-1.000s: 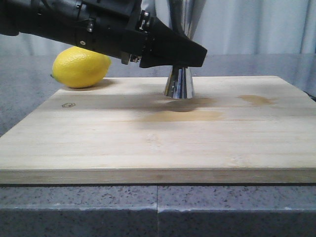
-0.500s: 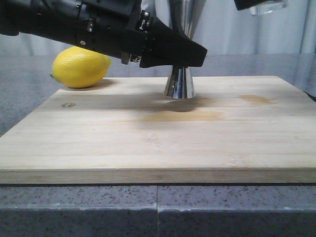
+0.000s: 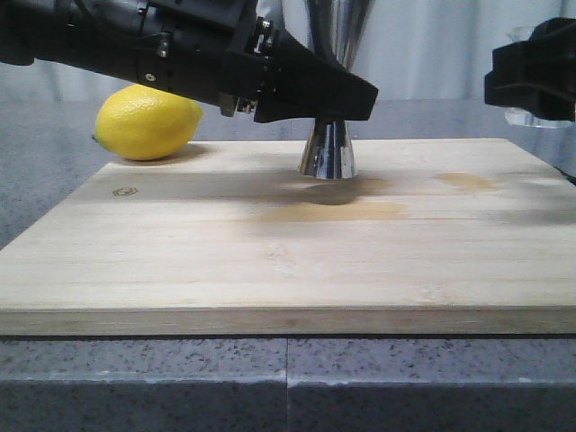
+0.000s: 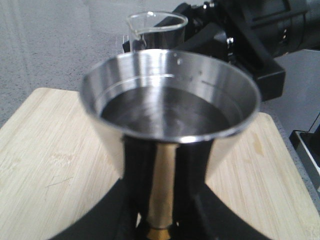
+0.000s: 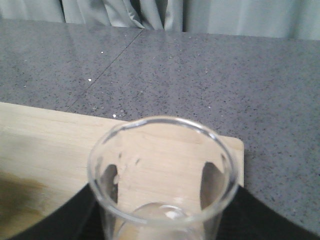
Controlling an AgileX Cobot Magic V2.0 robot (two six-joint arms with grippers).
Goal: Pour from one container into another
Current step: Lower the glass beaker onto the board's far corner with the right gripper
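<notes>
- Grey speckled counter and pale curtains frame a wooden cutting board [image 3: 288,261], a lemon [image 3: 147,122] resting at its far left corner.
- Left gripper [image 3: 310,94] clamps the steel jigger [image 3: 327,151] at its gold-banded waist, holding it upright just over the board; the left wrist view shows liquid already pooled in its upper cup.
- Right gripper [image 3: 531,76] grips the glass beaker [image 5: 162,175], upright and seemingly nearly empty, above the board's right edge and well apart from the jigger.
- Judged from this, the pour looks finished, so the step in hand is setting the beaker down: keep it level, lower it onto bare board clear of the brown stain [image 3: 468,182], and let go only once the base sits flat.
- Steady hold on the jigger matters; a nudge could spill its contents.
</notes>
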